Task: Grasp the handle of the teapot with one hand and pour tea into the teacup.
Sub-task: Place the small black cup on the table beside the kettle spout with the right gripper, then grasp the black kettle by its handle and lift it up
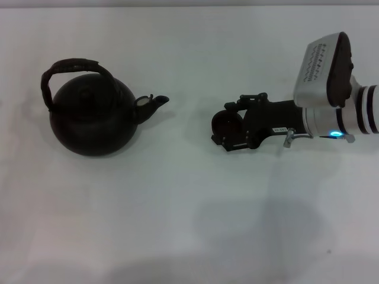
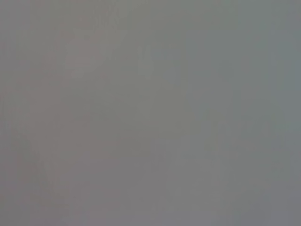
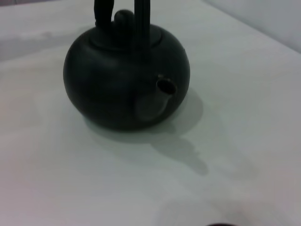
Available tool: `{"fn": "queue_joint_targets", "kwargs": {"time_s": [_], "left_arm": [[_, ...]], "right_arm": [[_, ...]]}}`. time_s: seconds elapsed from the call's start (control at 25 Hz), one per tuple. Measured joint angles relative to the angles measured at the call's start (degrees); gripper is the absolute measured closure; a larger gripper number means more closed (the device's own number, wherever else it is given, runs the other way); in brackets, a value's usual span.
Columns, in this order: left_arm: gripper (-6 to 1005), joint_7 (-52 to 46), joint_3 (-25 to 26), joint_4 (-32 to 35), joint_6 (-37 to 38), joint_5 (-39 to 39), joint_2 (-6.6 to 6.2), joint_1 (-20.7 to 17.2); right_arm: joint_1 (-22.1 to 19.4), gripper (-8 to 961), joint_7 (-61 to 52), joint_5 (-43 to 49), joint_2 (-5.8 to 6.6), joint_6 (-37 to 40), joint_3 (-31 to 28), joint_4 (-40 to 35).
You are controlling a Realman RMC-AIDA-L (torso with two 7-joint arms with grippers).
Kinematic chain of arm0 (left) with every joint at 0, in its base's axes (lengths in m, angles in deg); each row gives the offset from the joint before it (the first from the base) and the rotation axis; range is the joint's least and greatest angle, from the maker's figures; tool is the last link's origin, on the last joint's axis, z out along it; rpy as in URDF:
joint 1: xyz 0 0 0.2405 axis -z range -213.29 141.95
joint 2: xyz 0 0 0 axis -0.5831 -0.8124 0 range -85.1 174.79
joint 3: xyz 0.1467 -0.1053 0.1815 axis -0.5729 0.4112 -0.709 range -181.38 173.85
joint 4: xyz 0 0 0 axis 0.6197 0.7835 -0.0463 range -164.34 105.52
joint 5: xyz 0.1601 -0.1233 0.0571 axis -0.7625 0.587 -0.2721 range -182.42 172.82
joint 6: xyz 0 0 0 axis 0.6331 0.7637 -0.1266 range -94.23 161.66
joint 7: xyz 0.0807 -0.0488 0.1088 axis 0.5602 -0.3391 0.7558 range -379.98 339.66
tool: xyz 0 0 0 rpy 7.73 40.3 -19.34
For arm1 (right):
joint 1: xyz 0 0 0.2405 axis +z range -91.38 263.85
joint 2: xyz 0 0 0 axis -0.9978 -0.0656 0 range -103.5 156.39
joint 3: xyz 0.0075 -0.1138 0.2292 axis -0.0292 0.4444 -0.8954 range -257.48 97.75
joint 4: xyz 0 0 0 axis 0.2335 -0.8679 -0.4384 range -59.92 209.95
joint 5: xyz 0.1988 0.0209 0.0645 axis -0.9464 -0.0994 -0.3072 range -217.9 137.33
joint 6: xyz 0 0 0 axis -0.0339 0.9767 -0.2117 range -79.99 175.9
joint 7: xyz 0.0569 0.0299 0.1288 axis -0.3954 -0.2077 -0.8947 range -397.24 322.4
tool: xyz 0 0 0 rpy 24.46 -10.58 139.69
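Two task things are resting on the white table (image 1: 177, 225); going from left to right in the head view, the teapot (image 1: 92, 121) is sitting upright on the left side, its lid on, its handle (image 1: 74, 65) arching over the knob, and its short spout (image 1: 153, 103) pointing right toward the teacup (image 1: 226, 123); the two are standing apart with bare table between them. Further right, the right gripper (image 1: 228, 125) is reaching in from the right edge, low over the table, with its dark fingers lying above and below the teacup; they are sitting close around it, perhaps gripping it, though from this angle I cannot tell whether they are actually pressing on the cup. In the right wrist view the teapot (image 3: 126, 80) is facing the camera spout-first (image 3: 155, 99), its shadow falling on the table (image 3: 244, 94) toward the lens; a dark sliver at the edge may be the teacup's rim. No left gripper is appearing anywhere; the left wrist view is showing only flat grey.
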Motion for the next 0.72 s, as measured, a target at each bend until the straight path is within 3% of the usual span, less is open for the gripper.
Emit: {"fn": "queue_joint_targets", "kwargs": {"time_s": [0.4, 0.72], "left_arm": [[177, 0.1, 0.0, -0.1, 0.1, 0.0, 0.01, 0.0], [187, -0.2, 0.0, -0.4, -0.9, -1.9, 0.23, -0.6]], "right_arm": [[-0.7, 102, 0.4, -1.2, 0.39, -2.4, -1.8, -1.3], [-1.7, 101, 1.8, -1.4, 0.48, -9.9, -9.8, -2.9]]}}
